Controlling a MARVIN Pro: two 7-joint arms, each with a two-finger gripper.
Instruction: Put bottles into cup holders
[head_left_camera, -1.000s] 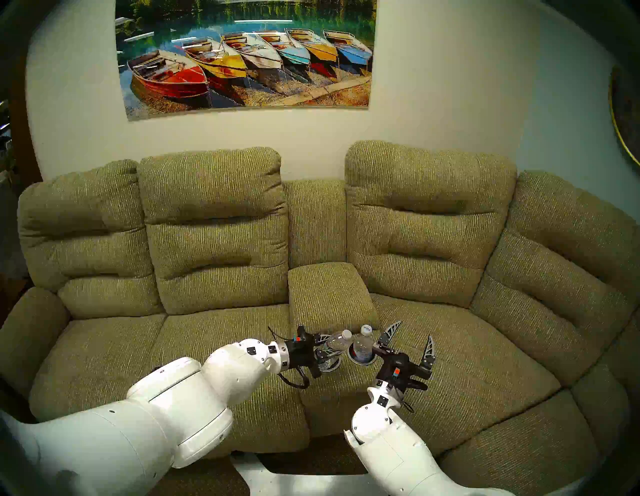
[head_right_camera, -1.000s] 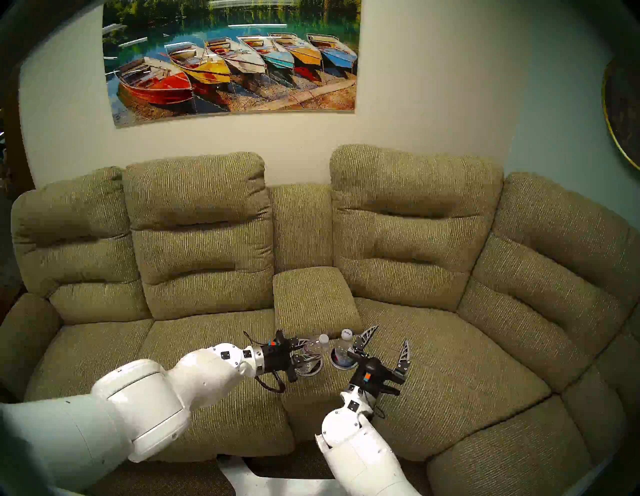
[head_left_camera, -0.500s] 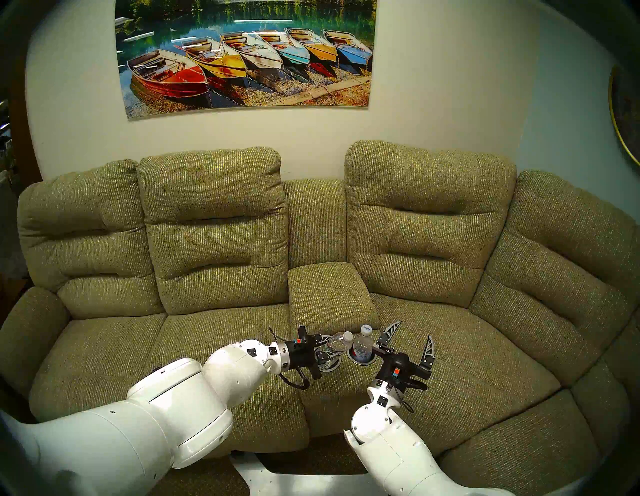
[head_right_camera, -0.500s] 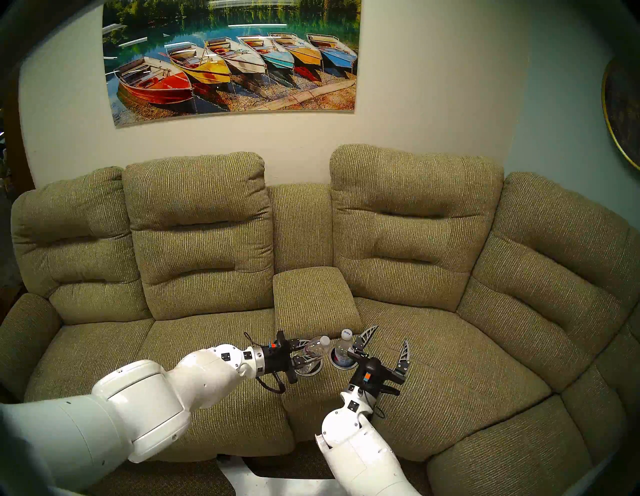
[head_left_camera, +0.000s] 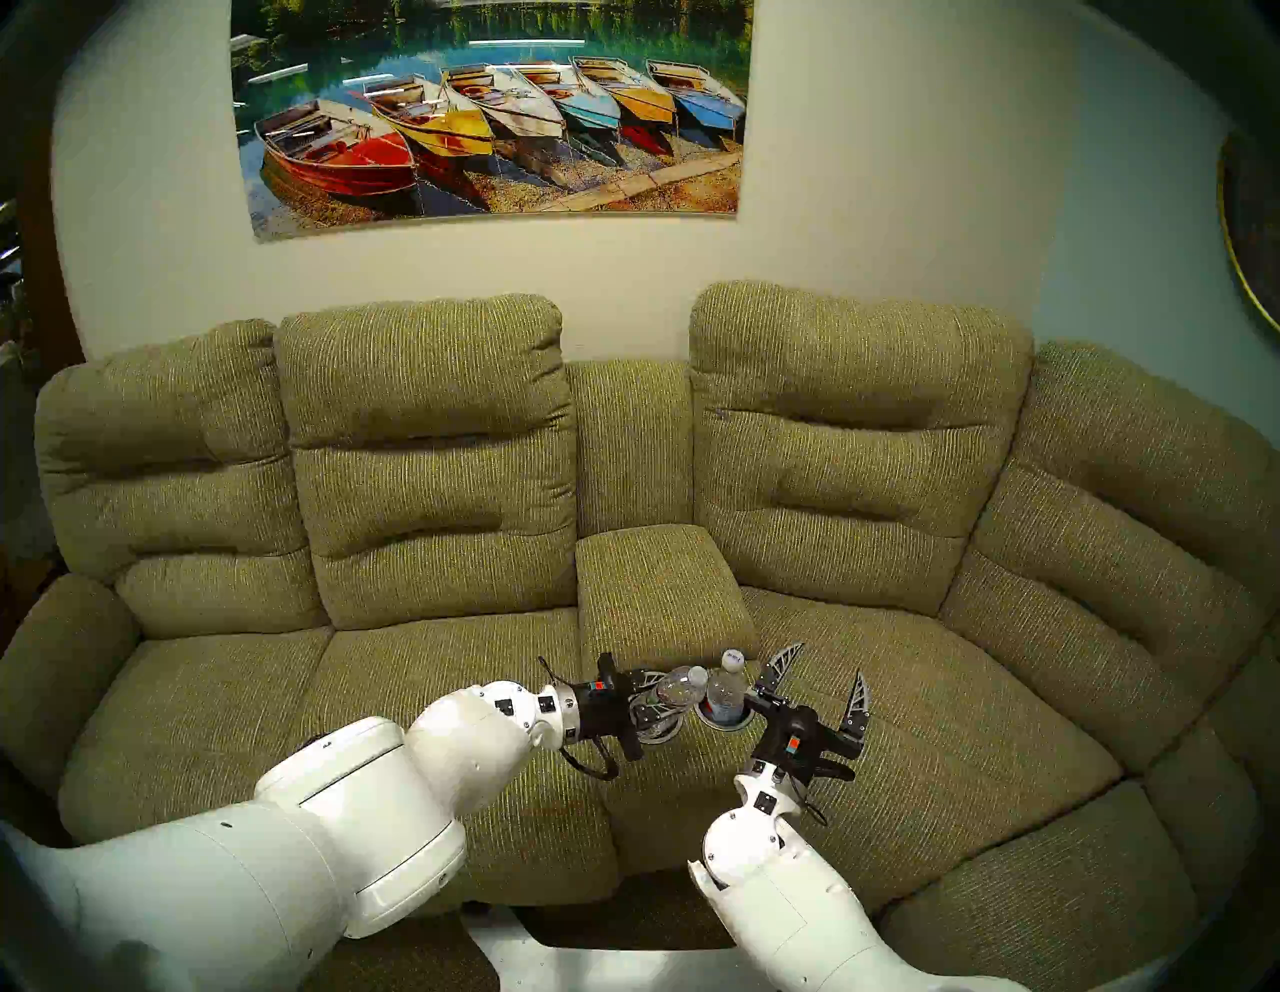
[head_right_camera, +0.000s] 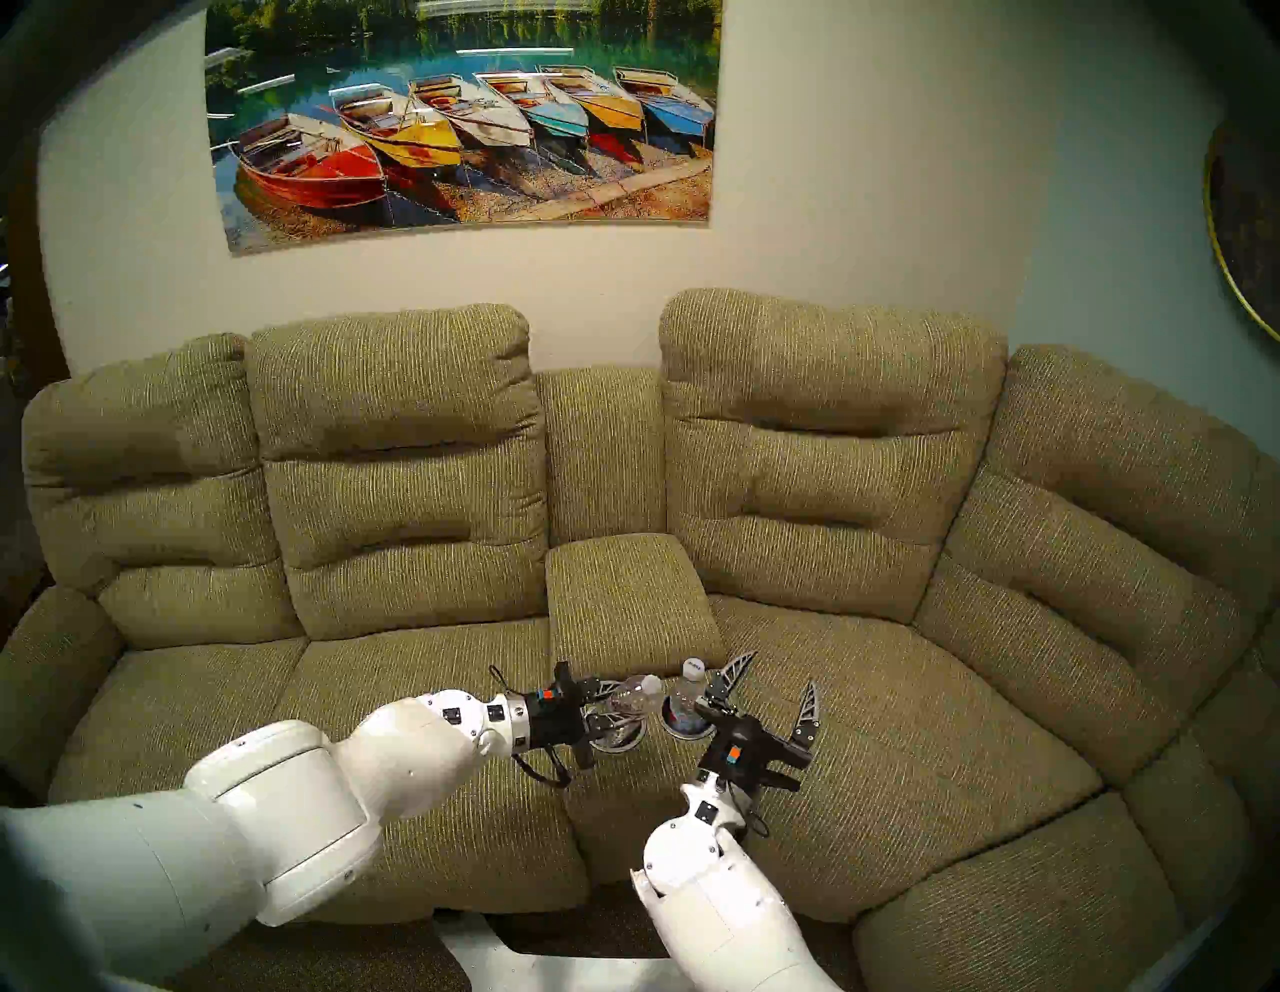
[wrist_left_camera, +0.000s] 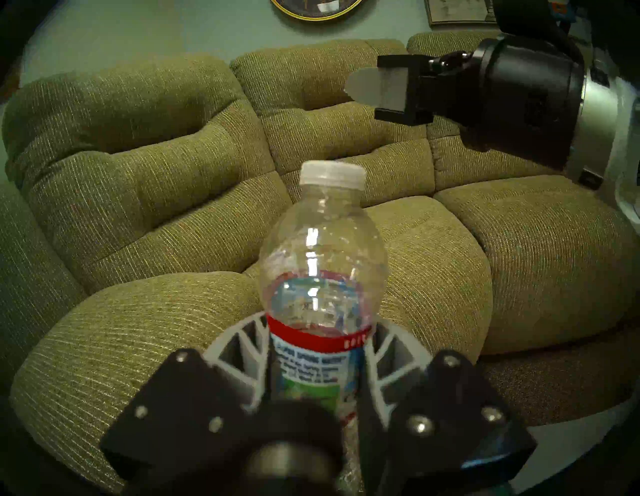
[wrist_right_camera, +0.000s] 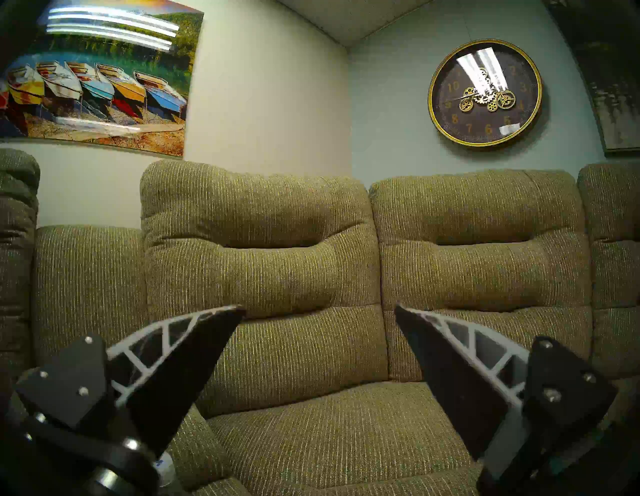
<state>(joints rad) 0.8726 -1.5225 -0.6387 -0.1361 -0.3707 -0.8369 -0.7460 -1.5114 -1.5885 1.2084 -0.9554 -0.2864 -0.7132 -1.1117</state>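
Sofa (head_left_camera: 443, 693); seated bottle (head_left_camera: 726, 693) beside tilted btl (head_left_camera: 680, 686).

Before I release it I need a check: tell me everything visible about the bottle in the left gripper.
The bottle is small, clear, crinkled plastic with a white cap and a red-banded blue, white and green label. It looks nearly empty. The left gripper is shut on its labelled body. In the head view it tilts, cap toward the other bottle, over the left cup holder; whether its base is inside is hidden.
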